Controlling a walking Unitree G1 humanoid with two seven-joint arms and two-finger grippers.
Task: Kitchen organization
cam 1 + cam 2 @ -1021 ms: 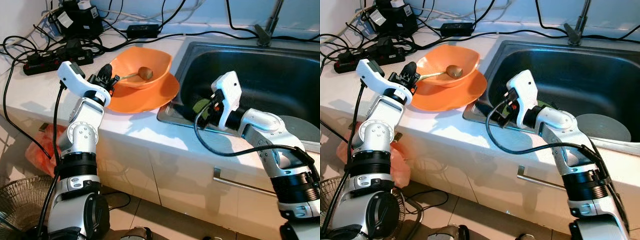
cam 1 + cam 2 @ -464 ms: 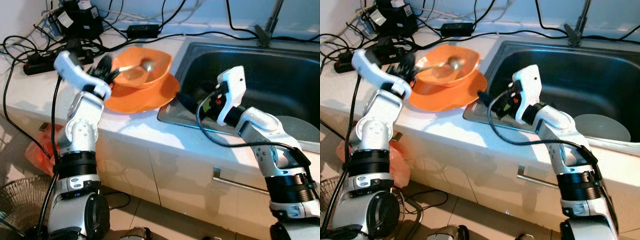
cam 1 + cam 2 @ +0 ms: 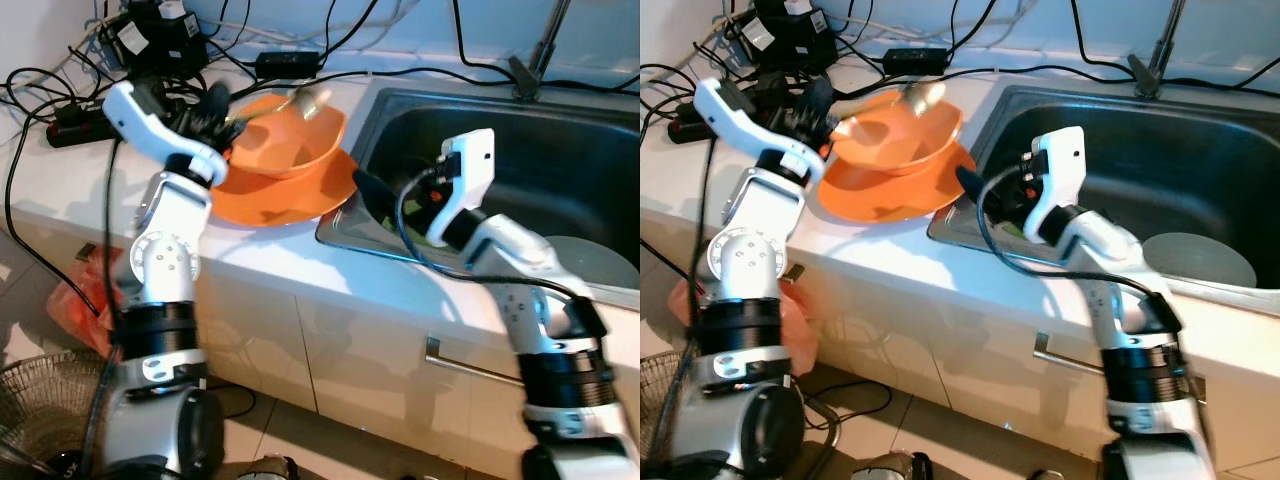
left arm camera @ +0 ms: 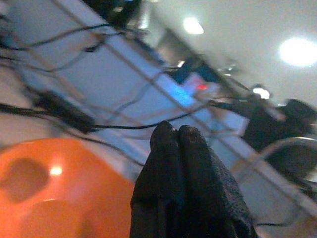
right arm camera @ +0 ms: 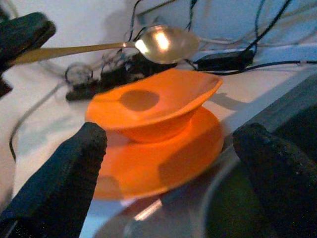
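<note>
Change: one second ago the spoon point(image 5: 166, 43) lay with its head inside the orange bowl point(image 3: 285, 140); now it is raised clear above the bowl's rim, carried by the left gripper point(image 3: 212, 108).
Meaning for the task: the spoon has probably been picked out of the bowl as a step in sorting the dishes; where it goes next cannot be read from these views.
Left gripper: closed on the spoon's handle, just beside the bowl on the side away from the sink point(image 3: 560, 160); in the left wrist view its two fingers point(image 4: 171, 163) press together.
Right gripper: fingers point(image 5: 64, 168) spread wide and empty, facing the bowl from the sink side, over the sink's near corner point(image 3: 375, 195).
Spoon, long axis: roughly level, running from the left gripper across the bowl toward the sink.
Spoon, pointing: head toward the sink, hollow face turned to the right wrist camera; handle end in the left gripper.
Bowl: stands on the orange plate point(image 3: 300, 195), on the bench point(image 3: 60, 185), just beside the sink.
</note>
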